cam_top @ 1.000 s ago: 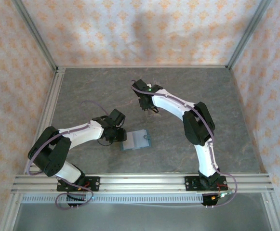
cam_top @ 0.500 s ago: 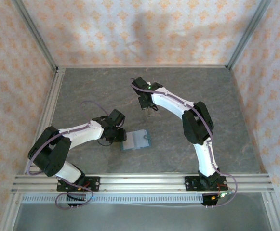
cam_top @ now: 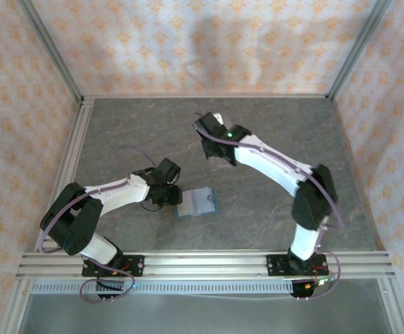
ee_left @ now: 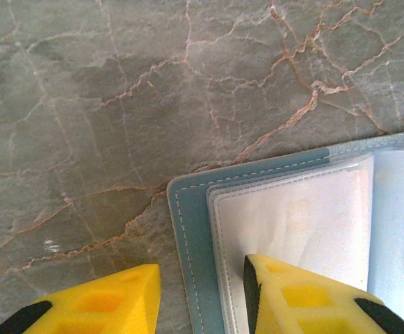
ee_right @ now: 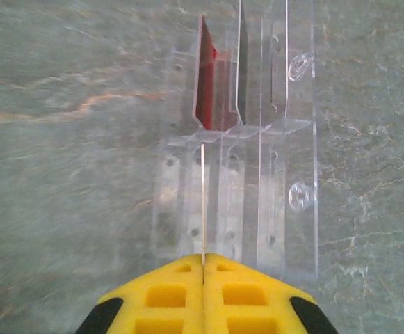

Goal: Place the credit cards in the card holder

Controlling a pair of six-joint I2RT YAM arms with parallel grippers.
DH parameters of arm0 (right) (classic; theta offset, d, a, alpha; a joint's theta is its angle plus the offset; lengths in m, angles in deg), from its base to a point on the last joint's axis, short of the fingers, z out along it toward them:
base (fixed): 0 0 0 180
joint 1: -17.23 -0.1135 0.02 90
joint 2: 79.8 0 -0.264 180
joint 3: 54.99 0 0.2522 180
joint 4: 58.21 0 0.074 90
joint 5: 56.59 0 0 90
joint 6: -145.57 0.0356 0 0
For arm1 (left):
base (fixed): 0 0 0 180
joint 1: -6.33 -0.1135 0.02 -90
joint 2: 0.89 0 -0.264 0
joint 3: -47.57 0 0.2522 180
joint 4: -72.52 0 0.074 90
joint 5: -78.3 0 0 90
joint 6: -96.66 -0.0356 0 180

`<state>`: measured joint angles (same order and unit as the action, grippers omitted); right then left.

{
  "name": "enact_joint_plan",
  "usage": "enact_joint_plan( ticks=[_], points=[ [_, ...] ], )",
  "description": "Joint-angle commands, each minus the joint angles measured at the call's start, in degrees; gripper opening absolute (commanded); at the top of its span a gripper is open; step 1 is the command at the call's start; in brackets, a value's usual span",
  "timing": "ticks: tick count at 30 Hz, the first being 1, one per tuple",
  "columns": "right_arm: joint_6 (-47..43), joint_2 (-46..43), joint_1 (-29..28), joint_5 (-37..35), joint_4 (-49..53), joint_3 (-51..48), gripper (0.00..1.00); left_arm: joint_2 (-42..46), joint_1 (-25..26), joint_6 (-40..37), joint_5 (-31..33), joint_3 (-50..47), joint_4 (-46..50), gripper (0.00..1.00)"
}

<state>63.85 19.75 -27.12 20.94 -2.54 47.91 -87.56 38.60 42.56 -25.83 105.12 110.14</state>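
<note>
The teal card holder point(cam_top: 197, 202) lies open on the table, its clear inner sleeves point(ee_left: 292, 209) facing up. My left gripper point(ee_left: 202, 275) stands open astride the holder's left edge point(ee_left: 188, 229), with one finger on the sleeve and the other over the table. My right gripper point(ee_right: 203, 259) is shut on a thin credit card point(ee_right: 203, 202) seen edge-on, above a clear slotted rack point(ee_right: 257, 195). A dark red card point(ee_right: 207, 90) and a darker card point(ee_right: 242, 76) stand upright in the rack's far slots.
The grey marbled table point(cam_top: 132, 132) is walled by patterned panels with metal rails at the left and front. The rack point(cam_top: 222, 165) sits mid-table under the right wrist, up and to the right of the holder.
My right gripper has shut on the card. The right arm's elbow has swung out to the right and the wrist has shifted slightly. The left arm and the holder have not moved.
</note>
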Motion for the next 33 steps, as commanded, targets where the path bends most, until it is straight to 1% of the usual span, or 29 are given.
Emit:
enact_joint_plan(
  ticks=[1,3,7,11,16,21,33],
  points=[
    [3.6,-8.5,-1.3,5.9,-9.8,-9.8,0.00,0.5,0.2,-1.0,1.5,-0.6,0.2,0.37],
    [5.6,-12.8,-2.3,10.9,-16.7,-17.7,0.00,0.0,0.2,-1.0,1.2,-0.5,0.0,0.37],
    [9.0,-16.8,-4.2,20.2,-29.6,-29.5,0.00,0.2,0.2,-1.0,1.3,-0.5,0.2,0.35],
    [13.0,-17.8,-5.3,26.2,-40.7,-37.8,0.00,0.6,0.3,-1.0,2.0,-0.7,0.5,0.35],
    [18.0,-16.2,-5.6,31.6,-53.1,-44.9,0.00,0.1,0.2,-1.0,2.2,-0.6,0.6,0.31],
    [21.8,-13.5,-6.0,33.0,-61.7,-49.5,0.00,0.1,0.2,-1.0,2.2,-0.6,0.6,0.30],
    [28.4,-9.2,-5.9,31.4,-78.1,-58.2,0.00,-0.3,0.3,-1.0,1.9,-0.5,0.5,0.28]
  ],
)
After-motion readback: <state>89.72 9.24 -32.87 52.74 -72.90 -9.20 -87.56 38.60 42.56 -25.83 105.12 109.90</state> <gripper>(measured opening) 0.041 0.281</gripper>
